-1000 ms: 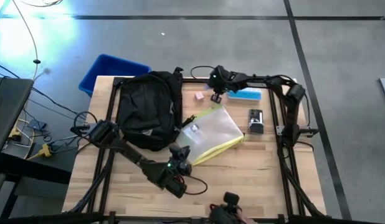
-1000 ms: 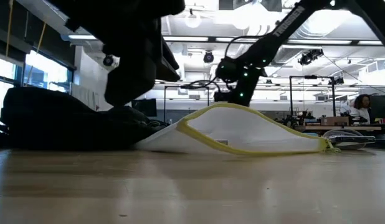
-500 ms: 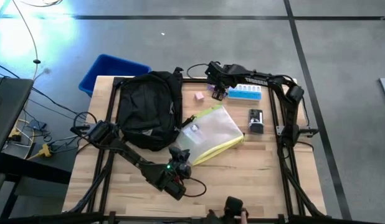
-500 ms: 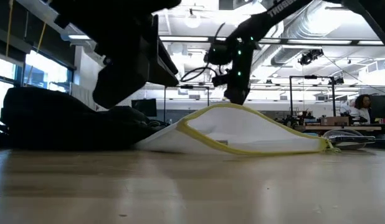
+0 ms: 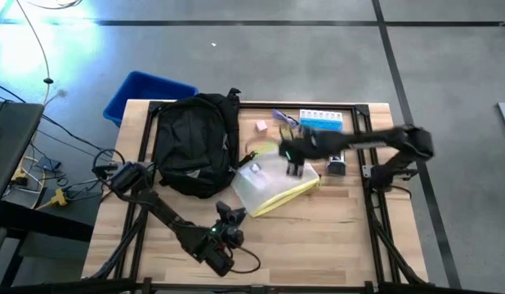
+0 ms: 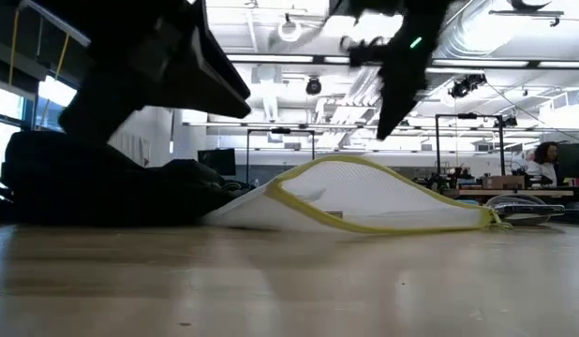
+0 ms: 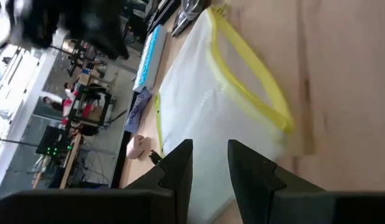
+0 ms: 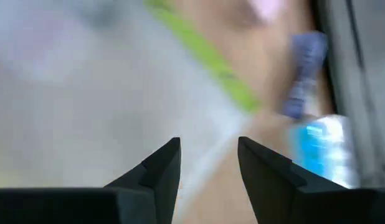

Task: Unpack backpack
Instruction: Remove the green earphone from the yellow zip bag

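The black backpack (image 5: 195, 143) lies on its back at the table's far left, also seen in the low view (image 6: 74, 178). Beside its right side a clear pouch with a yellow edge (image 5: 279, 180) lies flat on the table. My right gripper (image 5: 295, 168) hangs blurred above the pouch, fingers pointing down and open (image 8: 208, 149), with nothing between them. My left gripper (image 5: 228, 214) hovers near the pouch's near left corner, pointing across at the pouch (image 7: 205, 106); it is open by a narrow gap (image 7: 210, 149) and holds nothing.
Along the far edge lie a pink block (image 5: 261, 126), a purple thing (image 5: 283, 117) and a blue pill box (image 5: 322, 121). A small black device (image 5: 336, 162) sits right of the pouch. A blue bin (image 5: 142, 94) stands beyond the far left corner. Bare wood lies near the front.
My right gripper has swung fast from the far edge by the pill box toward the near edge and upward, ending above the pouch; the purple thing stays lying at the far edge. My left gripper has drifted toward the near left, away from the pouch.
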`<state>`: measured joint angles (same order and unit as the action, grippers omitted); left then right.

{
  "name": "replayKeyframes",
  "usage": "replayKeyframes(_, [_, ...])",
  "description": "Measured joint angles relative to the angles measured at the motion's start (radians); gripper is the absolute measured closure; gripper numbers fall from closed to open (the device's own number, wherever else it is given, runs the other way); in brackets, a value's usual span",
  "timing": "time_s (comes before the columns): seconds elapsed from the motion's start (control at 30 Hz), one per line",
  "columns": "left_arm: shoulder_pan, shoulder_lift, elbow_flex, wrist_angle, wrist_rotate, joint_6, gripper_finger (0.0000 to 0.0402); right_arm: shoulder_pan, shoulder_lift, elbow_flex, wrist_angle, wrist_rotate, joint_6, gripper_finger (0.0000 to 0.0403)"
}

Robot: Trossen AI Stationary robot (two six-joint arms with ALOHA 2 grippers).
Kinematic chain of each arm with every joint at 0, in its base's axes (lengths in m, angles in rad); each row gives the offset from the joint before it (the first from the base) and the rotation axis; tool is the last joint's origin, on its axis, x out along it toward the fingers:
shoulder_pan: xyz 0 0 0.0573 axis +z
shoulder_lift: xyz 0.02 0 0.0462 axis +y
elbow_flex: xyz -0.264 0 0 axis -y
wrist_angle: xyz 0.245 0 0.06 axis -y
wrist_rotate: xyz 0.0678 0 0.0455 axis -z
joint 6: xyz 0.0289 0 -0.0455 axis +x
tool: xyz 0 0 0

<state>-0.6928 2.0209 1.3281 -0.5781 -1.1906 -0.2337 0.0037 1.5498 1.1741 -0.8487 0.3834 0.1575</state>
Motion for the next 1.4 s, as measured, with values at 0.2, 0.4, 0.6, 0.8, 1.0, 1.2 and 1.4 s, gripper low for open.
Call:
replayKeyframes(0.2, [0.001,0.000,0.022,0.002,-0.024,0.000,0.0319,0.388,-0.108,-0.293,0.655,0.073,0.197,0.0261])
replayKeyframes(0.4, [0.018,0.000,0.034,0.002,-0.026,-0.004,0.0319,0.515,-0.034,-0.474,1.138,0.076,0.160,0.0261])
replayKeyframes(0.6, [0.064,0.000,0.034,-0.003,-0.024,-0.070,0.0319,0.439,0.085,-0.502,1.150,0.029,0.196,0.0261])
replayKeyframes(0.8, [0.134,0.000,0.034,-0.011,0.028,-0.094,0.0319,0.372,0.178,-0.475,1.151,-0.060,0.199,0.0250])
replayKeyframes(1.0, [0.200,0.000,0.034,-0.068,0.132,-0.172,0.0319,0.317,0.205,-0.473,1.165,-0.075,0.131,0.0189])
replayKeyframes(1.2, [0.204,0.000,0.033,-0.091,0.150,-0.211,0.0319,0.232,0.205,-0.473,1.184,-0.091,0.030,0.0146])
replayKeyframes(1.4, [0.198,0.000,0.033,-0.086,0.150,-0.211,0.0319,0.165,0.205,-0.473,1.238,-0.150,-0.088,0.0148])
